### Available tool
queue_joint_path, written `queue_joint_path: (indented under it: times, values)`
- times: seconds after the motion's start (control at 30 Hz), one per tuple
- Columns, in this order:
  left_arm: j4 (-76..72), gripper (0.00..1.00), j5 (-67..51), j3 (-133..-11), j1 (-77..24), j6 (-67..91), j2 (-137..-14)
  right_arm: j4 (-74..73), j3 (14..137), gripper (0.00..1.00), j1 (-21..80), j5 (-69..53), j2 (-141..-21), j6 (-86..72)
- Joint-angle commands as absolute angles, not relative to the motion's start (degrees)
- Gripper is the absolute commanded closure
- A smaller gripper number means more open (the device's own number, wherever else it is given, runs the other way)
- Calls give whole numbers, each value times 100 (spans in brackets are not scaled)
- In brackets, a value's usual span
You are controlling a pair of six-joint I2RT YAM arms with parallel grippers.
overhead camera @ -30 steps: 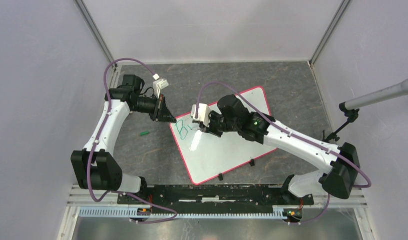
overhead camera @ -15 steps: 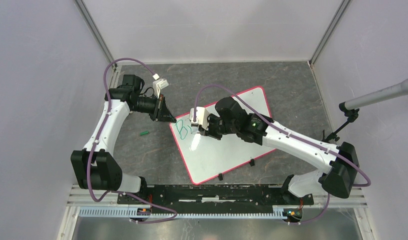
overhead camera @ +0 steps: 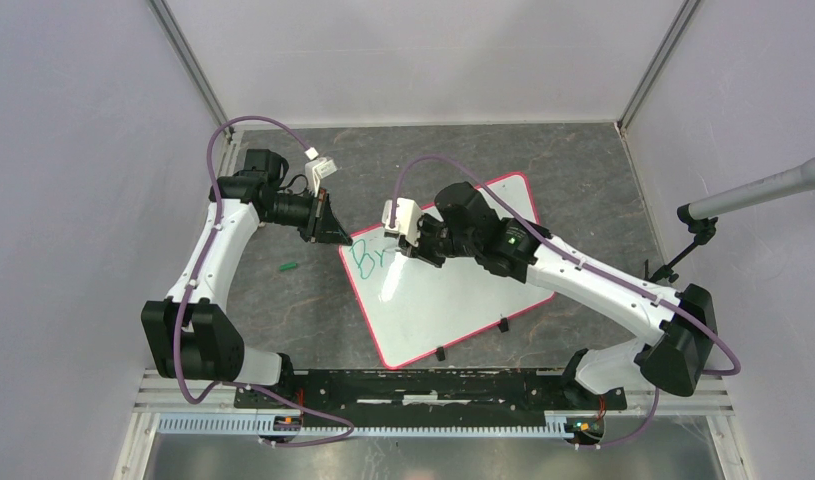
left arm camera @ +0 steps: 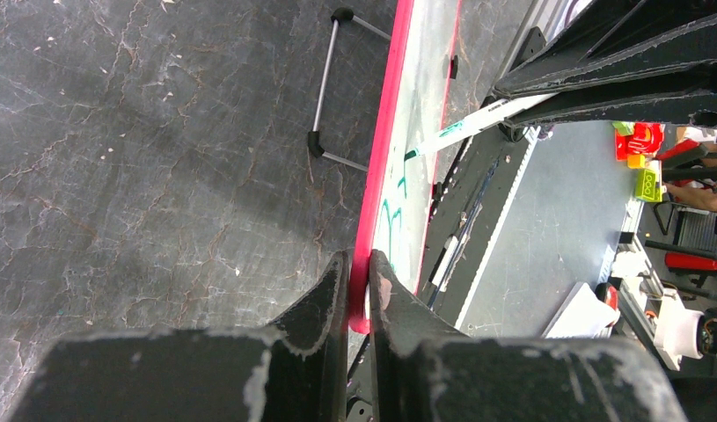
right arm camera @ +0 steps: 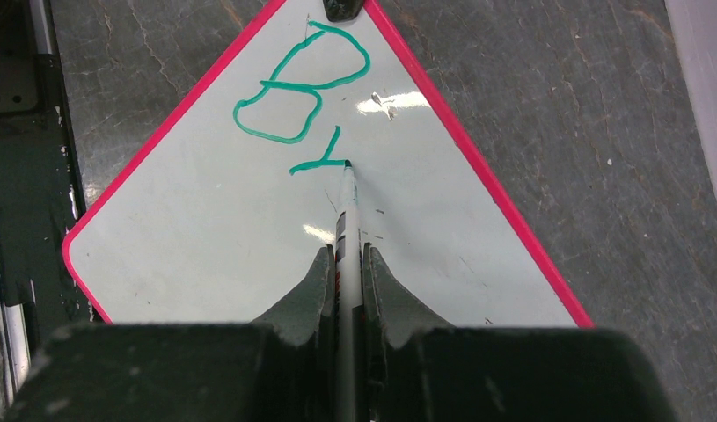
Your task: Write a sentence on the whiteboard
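The whiteboard (overhead camera: pixel 433 300) lies tilted on the dark table, white with a red-pink rim. My left gripper (overhead camera: pixel 340 240) is shut on its left corner; in the left wrist view the fingers (left arm camera: pixel 361 281) pinch the red rim (left arm camera: pixel 381 167). My right gripper (overhead camera: pixel 408 250) is shut on a white marker (right arm camera: pixel 347 211), its tip touching the board (right arm camera: pixel 205 229). The sentence (right arm camera: pixel 302 83) stands as a green "B" plus a small "r" stroke (right arm camera: pixel 319 158) at the marker tip. The lettering also shows in the top view (overhead camera: pixel 368 258).
A small green marker cap (overhead camera: pixel 288 267) lies on the table left of the board. Two black clips (overhead camera: pixel 503 325) (overhead camera: pixel 440 352) sit at the board's near edge. A wire stand (left arm camera: pixel 324 88) lies beside the board. A grey metal pole reaches in from the right.
My right gripper dipped toward the left with the marker, then came back up and right, adding the "r" stroke beside the "B". The left arm and the board have not moved.
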State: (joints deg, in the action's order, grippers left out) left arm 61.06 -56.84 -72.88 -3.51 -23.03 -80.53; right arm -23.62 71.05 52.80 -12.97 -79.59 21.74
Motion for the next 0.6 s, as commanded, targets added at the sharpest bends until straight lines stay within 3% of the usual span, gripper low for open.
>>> queue_joint_path:
  times: [0.0, 0.3, 0.57]
  values:
    - [6200, 98, -5721, -7400, -505, -2543, -8114, -2319, 7279, 100, 5238, -1359, -7901, 2187]
    - [6198, 98, -5739, -7383, -501, -2548, -8114, -2365, 7186, 100, 5239, -1671, -7729, 2213]
    - [6198, 98, -5730, -7392, -499, -2546, -8109, -2328, 7161, 100, 5238, -1224, -7898, 2242]
